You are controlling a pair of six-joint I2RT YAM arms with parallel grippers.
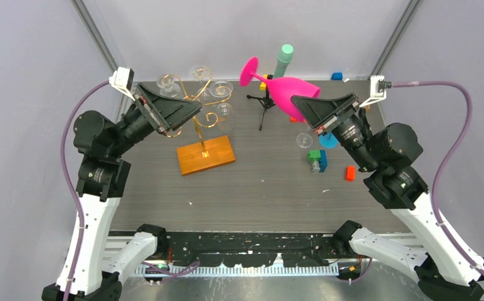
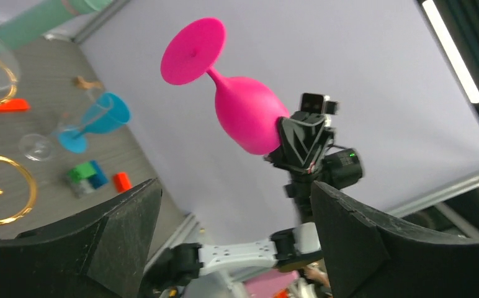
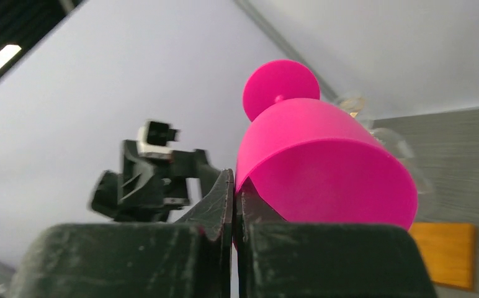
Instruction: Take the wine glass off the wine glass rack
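Two grippers show in the top view, and only one is loaded. The right gripper (image 1: 297, 102) pinches the rim of the pink wine glass (image 1: 283, 91), holding it in the air over the far middle of the table (image 1: 258, 188). The glass is tilted, its foot pointing up toward the far-left corner. It hangs just beside the black tripod (image 1: 264, 106) with the mint-green cylinder (image 1: 283, 59) and well apart from the wine glass rack (image 1: 199, 122), which stands on its wooden base (image 1: 205, 155) in the left half of the table. Several clear glasses (image 1: 167, 81) hang from the gold scrolls. The left gripper (image 1: 192, 110) sits near those scrolls and holds nothing. A blue glass (image 1: 327, 139) and coloured blocks (image 1: 318, 158) lie toward the right edge.

From the left wrist, that arm's own fingers (image 2: 100, 242) stand spread wide apart with only air between them. Beyond the gap the pink glass floats foot-up, nipped at the bowl's rim by the other arm.

From the right wrist, the two fingers (image 3: 215, 205) are pressed together on the thin wall of the bowl, right at the rim, with the orange base far off at the lower right.

As I judge it, the main step is done: the glass is free of the rack and touches none of its arms. What is left, if anything, is to set it down somewhere on the table.

No brand, label or readable writing shows in any view.
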